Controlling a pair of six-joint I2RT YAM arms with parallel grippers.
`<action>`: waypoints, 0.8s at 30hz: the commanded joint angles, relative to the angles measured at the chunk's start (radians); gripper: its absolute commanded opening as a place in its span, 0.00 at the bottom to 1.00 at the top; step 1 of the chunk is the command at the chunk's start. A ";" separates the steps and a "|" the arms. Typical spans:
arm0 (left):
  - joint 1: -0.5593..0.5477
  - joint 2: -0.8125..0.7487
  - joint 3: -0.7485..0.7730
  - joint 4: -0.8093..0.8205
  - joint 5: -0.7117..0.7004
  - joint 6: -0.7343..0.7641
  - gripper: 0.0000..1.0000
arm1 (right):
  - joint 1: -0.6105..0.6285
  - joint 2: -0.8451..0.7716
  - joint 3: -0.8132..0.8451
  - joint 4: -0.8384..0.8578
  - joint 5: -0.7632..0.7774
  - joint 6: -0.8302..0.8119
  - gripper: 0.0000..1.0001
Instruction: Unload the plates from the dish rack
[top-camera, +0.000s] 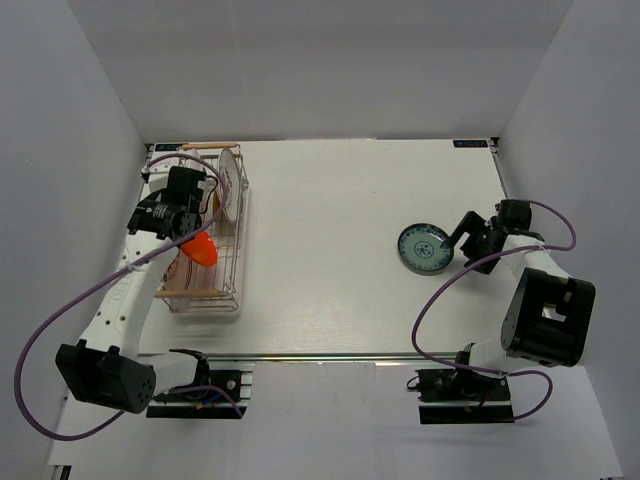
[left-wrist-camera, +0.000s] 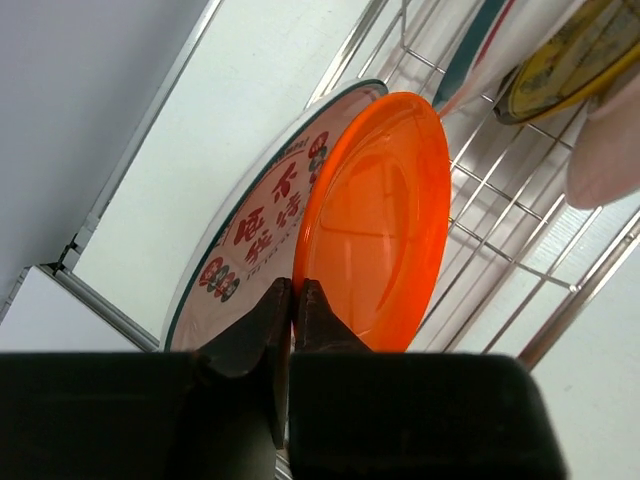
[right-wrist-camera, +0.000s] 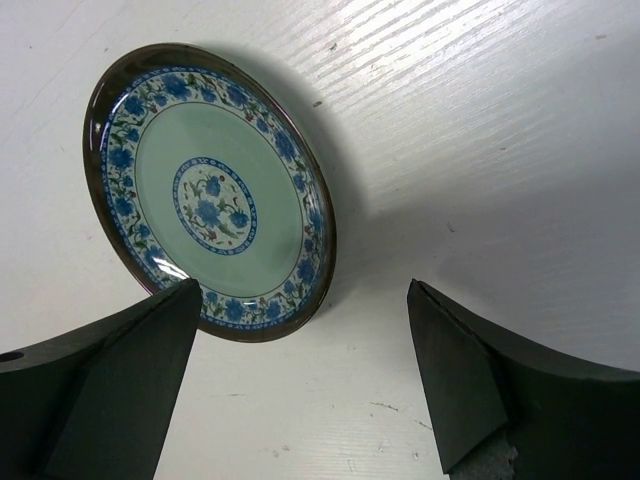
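The silver wire dish rack (top-camera: 232, 262) stands at the table's left side. My left gripper (left-wrist-camera: 294, 290) is shut on the rim of the plain orange-red plate (left-wrist-camera: 385, 215), which stands on edge in the rack and also shows in the top view (top-camera: 200, 248). Behind it stands the white plate with red-green marks (left-wrist-camera: 255, 225). A white plate with teal-red rings (left-wrist-camera: 480, 45) and a small yellow-brown plate (left-wrist-camera: 565, 50) stand further along. The small blue patterned plate (top-camera: 423, 248) lies flat on the table at the right. My right gripper (right-wrist-camera: 305, 320) is open just beside it (right-wrist-camera: 210, 190).
The rack's wire grid (left-wrist-camera: 500, 200) and wooden rod handles (top-camera: 208, 146) surround the standing plates. White walls enclose the table on three sides. Bare table (top-camera: 330, 230) lies between the rack and the blue plate.
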 joint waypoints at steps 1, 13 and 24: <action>-0.004 -0.054 0.047 0.008 0.052 0.029 0.00 | 0.001 -0.020 0.039 -0.006 0.007 -0.003 0.89; -0.004 -0.141 0.130 0.024 0.158 0.089 0.00 | 0.001 -0.053 0.049 -0.011 -0.053 -0.009 0.89; -0.004 -0.121 0.290 0.060 0.060 0.061 0.00 | 0.017 -0.128 0.112 0.000 -0.293 -0.044 0.89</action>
